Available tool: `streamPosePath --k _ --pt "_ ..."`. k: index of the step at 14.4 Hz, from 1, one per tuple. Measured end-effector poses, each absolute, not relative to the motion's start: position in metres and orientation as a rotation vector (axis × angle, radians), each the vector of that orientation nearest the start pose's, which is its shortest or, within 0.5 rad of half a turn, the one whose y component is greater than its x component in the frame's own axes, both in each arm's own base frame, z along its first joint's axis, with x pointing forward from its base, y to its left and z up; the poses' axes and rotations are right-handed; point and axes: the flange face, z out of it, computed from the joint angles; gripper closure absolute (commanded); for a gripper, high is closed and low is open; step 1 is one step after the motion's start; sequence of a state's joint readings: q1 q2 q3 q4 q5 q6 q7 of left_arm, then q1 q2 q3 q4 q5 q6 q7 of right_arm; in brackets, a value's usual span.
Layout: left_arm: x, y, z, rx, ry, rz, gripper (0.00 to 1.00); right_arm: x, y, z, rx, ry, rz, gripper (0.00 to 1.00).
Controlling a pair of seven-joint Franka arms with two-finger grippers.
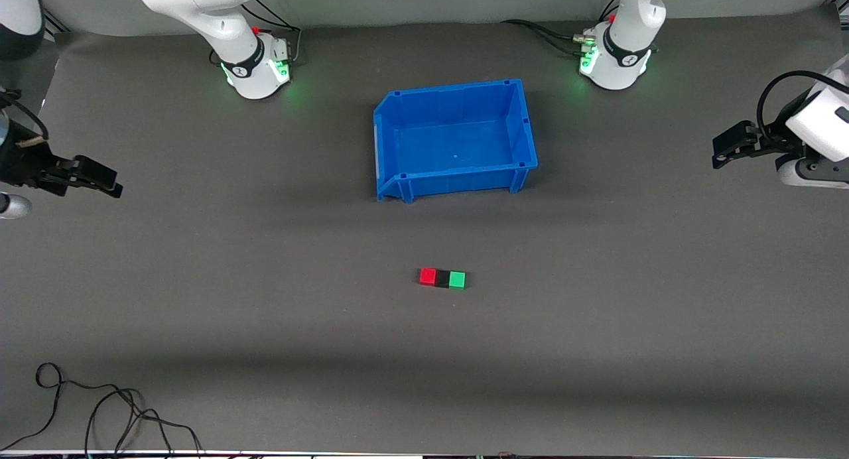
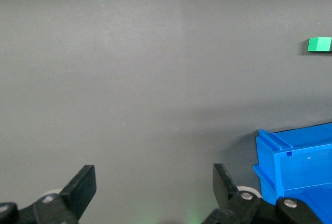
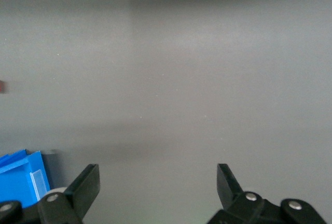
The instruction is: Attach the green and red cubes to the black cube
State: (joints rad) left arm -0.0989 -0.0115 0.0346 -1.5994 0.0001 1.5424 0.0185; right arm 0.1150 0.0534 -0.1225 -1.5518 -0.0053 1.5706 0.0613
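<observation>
Taking the front view from its left edge across, the right hand hangs over the right arm's end of the surface, its fingers spread apart and holding nothing; its own wrist view shows both fingers wide with only bare mat between them. Near the middle of the surface lies the row of three small cubes: the red cube toward the right arm's end, the black cube in the middle, and the green cube toward the left arm's end, each coloured one touching a side of the black one. The row sits nearer to the front camera than the blue bin, which looks empty. Over the left arm's end, the left hand is likewise spread apart and empty, well away from the cubes; its wrist view catches the green cube at the edge. Judging by how the cubes lie, joined in one line with both hands clear of them, the attaching looks done, and nothing appears left but for the arms to wait.
</observation>
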Motion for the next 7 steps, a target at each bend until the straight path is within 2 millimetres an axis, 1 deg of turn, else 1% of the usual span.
streamPosePath --k 2,7 --pt "0.5461 -0.0351 0.615 -3.137 0.13 0.071 0.0 0.5713 0.0003 0.5987 -3.153 0.1 0.066 0.0" --pt "0.5462 -0.0348 0.615 -3.137 0.13 0.071 0.0 0.5713 0.0003 0.5984 -3.153 0.1 0.067 0.0"
